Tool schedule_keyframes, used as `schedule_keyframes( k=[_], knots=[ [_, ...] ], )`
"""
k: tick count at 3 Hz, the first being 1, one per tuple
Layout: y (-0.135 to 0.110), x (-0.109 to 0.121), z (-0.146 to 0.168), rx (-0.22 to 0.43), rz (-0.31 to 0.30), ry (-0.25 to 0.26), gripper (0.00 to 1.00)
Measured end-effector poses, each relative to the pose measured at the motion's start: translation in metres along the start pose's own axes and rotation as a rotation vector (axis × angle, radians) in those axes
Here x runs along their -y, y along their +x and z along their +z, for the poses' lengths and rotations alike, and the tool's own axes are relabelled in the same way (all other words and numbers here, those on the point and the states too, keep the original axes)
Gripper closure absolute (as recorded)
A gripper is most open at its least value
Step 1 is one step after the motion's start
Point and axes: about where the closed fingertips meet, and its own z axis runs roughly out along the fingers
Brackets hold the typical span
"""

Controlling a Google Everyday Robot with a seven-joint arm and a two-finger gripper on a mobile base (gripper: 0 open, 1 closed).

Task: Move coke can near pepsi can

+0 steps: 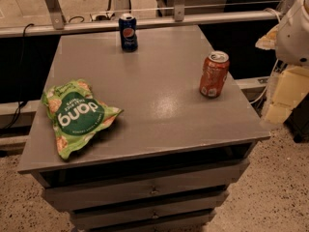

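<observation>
Table [159, 105] is gray with a flat top, and drawers [154, 192] are stacked under its front edge. You see the coke can [214, 74] standing upright on the right side of the top, near the right edge, silver end up. The pepsi can [128, 32] stands upright at the far edge, about midway along that side, its round logo facing you. The two cans are well apart. A green chip bag [75, 115] lies flat on the left side toward the front, well apart from both cans. The gripper [285, 93] sits off the table beyond its right edge, to the right of the coke can and not touching it. It is open. A white arm housing [294, 28] shows above it in the upper right corner. A metal rail [145, 21] runs behind the table, and a speckled floor [280, 197] lies around the base.
</observation>
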Motion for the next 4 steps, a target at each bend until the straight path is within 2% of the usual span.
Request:
schedule_keyframes(
  k=[1, 2, 3, 4],
  knots=[
    [-0.001, 0.001, 0.000, 0.008, -0.004, 0.007, 0.00],
    [0.000, 0.010, 0.020, 0.042, 0.010, 0.022, 0.00],
    [0.001, 0.034, 0.050, 0.105, 0.050, 0.077, 0.00],
    [-0.001, 0.061, 0.077, 0.197, 0.091, 0.130, 0.00]
  ],
)
